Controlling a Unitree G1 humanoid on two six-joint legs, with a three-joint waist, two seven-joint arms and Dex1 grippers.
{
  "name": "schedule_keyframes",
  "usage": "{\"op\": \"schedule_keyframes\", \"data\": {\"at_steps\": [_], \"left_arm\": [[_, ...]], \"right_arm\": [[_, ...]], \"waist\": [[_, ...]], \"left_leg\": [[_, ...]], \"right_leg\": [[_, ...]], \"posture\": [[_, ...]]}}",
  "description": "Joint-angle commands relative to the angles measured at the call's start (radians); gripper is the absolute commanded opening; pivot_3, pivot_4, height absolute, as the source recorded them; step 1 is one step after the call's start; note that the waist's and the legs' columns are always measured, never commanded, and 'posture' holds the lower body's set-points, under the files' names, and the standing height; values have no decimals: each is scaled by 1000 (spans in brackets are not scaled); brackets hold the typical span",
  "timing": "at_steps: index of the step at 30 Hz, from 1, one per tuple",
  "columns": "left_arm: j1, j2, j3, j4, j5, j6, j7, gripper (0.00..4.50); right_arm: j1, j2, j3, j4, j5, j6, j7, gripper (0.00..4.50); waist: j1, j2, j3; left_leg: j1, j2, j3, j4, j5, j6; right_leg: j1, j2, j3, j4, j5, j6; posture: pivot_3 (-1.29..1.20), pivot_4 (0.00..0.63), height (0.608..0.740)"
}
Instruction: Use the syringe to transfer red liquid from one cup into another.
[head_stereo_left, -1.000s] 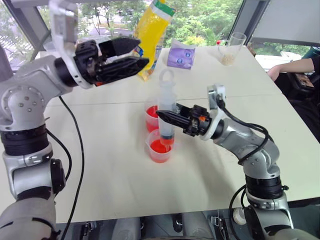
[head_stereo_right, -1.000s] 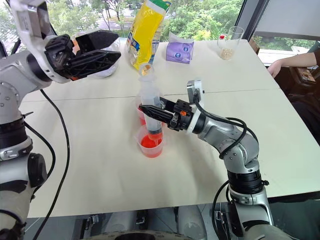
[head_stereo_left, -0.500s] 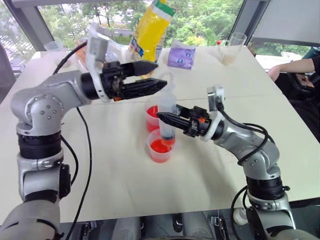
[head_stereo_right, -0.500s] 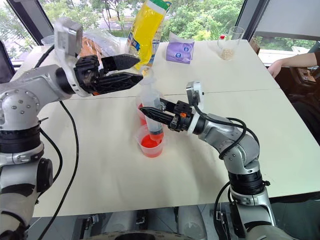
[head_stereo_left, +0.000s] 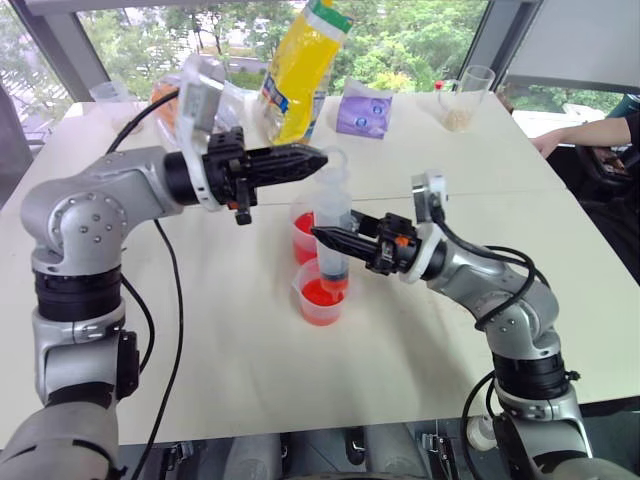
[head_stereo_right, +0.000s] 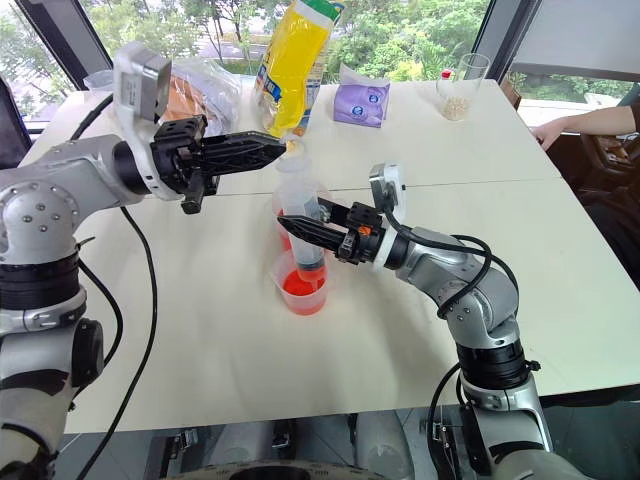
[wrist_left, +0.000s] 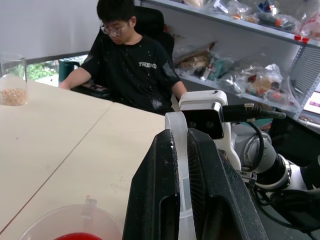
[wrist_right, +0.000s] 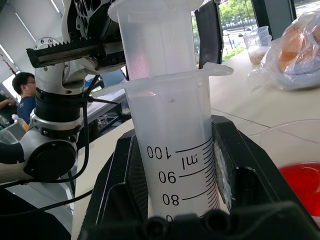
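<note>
The right claw (head_stereo_left: 330, 236) clamps the syringe (head_stereo_left: 334, 225) upright, tip in the smaller cup (head_stereo_left: 319, 293) on the worktop (head_stereo_left: 420, 340). The left claw (head_stereo_left: 315, 157), closed on the plunger ring, should press straight down, slowly.

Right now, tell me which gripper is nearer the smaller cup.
Right. The right gripper grips the syringe barrel just above the smaller cup; the left gripper pinches the plunger ring higher up.
</note>
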Motion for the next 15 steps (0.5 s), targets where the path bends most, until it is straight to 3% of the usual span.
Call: {"op": "schedule_keyframes", "data": {"at_steps": [1,15], "left_arm": [[-1,9,-25,-45,-9,5,-30,15],[43,55,-118,-59,77,-46,-135,15]], "right_arm": [[-45,6,-17,-50,27,-10,-5,1371],[-155,11,-71,-43,58,11,-34,1371]], "waist": [[0,0,0],[0,0,0]], "left_leg": [[0,0,0,0,0,0],[0,0,0,0,0,0]], "right_leg": [[0,0,0,0,0,0],[0,0,0,0,0,0]], "posture": [[0,150,740],[0,150,740]]}}
